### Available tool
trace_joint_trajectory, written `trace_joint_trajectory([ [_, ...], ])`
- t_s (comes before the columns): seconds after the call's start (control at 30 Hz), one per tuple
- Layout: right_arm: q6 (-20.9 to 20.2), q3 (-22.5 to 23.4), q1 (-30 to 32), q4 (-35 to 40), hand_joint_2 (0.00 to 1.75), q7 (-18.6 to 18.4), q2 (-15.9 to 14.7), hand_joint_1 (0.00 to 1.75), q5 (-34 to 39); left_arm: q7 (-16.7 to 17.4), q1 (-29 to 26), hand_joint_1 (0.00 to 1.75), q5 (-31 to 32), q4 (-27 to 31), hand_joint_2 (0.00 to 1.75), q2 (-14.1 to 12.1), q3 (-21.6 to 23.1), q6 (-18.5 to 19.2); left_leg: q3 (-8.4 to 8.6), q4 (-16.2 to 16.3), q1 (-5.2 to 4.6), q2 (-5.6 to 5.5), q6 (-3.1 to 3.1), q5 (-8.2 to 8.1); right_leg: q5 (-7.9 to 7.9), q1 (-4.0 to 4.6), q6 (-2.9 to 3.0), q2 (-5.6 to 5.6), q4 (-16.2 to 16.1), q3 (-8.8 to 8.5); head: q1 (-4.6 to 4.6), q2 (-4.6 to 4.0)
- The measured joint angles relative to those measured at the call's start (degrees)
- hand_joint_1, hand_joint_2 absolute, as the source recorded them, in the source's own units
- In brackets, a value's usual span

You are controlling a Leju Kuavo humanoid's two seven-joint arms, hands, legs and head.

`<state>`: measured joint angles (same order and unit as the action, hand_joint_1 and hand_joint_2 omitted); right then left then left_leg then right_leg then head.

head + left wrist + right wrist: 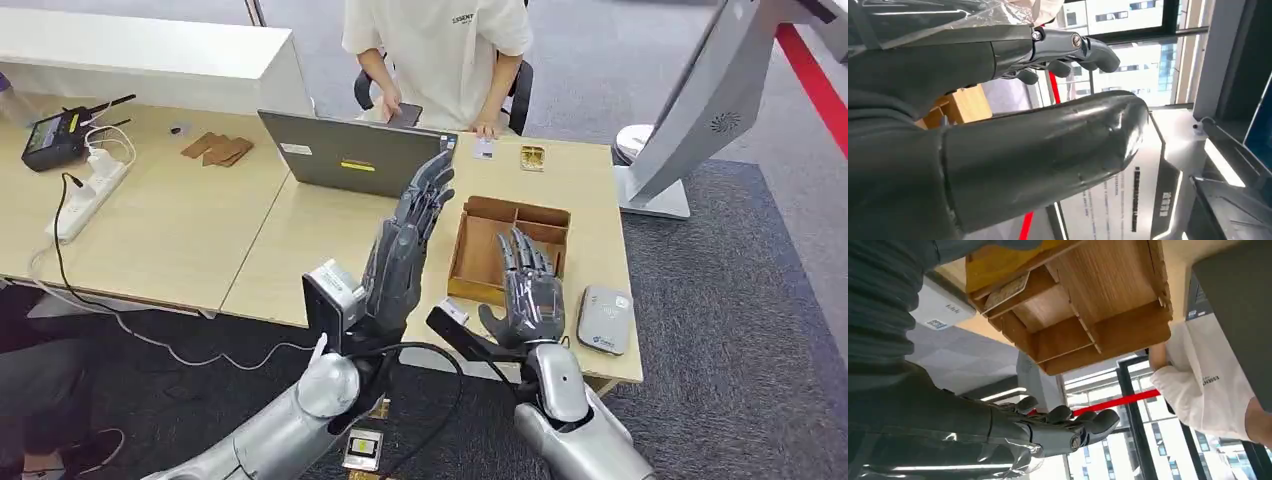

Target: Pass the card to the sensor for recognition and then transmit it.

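- Card (1007, 289), a thin, flat, tan rectangle with a speckled face, leans in one compartment of the open brown wooden divided box (462, 250). It seems to be the compartment on the side nearest the reader. The box stands on the pale wooden counter (300, 240), right of centre in the head view.
- Handling, as a judgement: it is light, stiff and smooth, so it can slip. It lies low against a partition, so there is little room to get under it. The best hold is a pinch across its raised free edge, thumb on one face and a finger on the other (whether that edge is truly clear of the wood is hard to tell).
- Right hand (527, 285) hovers over the lower right of the box, its fingers (520, 250) spread and holding nothing.
- Left hand (405, 250) is raised in the middle of the head view, its fingers (432, 185) stretched out and empty.
- The rounded grey card reader (604, 320) lies flat on the counter just right of the box, at the lower right.
- A person in a white shirt (440, 50) sits at the top centre, behind a grey laptop (350, 155).
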<state>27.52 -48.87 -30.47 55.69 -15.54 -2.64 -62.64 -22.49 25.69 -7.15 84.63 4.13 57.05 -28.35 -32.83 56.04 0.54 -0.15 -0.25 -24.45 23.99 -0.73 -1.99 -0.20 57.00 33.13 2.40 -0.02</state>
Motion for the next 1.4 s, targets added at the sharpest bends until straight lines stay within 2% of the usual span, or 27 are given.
trace_joint_trajectory([
  [0.63, -0.7, -0.7, -2.2, -7.9, 1.75, 0.0, 1.0, 0.00, 2.3, 0.2, -0.2, 0.00, 0.3, 0.0, 0.00, 0.0, 0.3, 0.4, 0.01, 0.0, 0.00, 0.00, 0.00, 0.00, 0.00, 0.00, 0.00, 0.00, 0.0, 0.00, 0.00, 0.00],
  [0.73, 0.0, -0.8, -2.2, -9.1, 1.75, -0.2, 1.0, 0.00, 1.9, 0.1, -0.4, 0.00, 0.3, 0.0, 0.00, 0.0, 0.4, 0.5, 0.00, 0.0, 0.00, 0.00, 0.00, 0.00, 0.00, 0.00, 0.00, 0.00, 0.0, 0.01, -0.02, 0.00],
  [1.0, 4.9, -1.1, -2.7, -13.4, 1.75, -2.0, 0.9, 0.00, -2.4, -0.8, -0.4, 0.00, 0.1, 0.0, 0.00, 0.2, 0.7, 0.8, 0.01, 0.0, 0.00, 0.01, 0.00, 0.00, 0.00, 0.00, 0.00, 0.00, 0.0, 0.01, 0.00, 0.00],
  [1.4, 5.7, -1.0, -3.5, -17.5, 1.75, -1.2, 0.3, 0.00, -1.4, -0.9, -0.4, 0.00, 0.1, 0.0, 0.00, 0.2, 1.1, 1.7, 0.01, 0.0, 0.00, 0.01, 0.00, 0.00, 0.00, -0.01, 0.00, 0.01, 0.0, 0.01, 0.00, 0.00],
])
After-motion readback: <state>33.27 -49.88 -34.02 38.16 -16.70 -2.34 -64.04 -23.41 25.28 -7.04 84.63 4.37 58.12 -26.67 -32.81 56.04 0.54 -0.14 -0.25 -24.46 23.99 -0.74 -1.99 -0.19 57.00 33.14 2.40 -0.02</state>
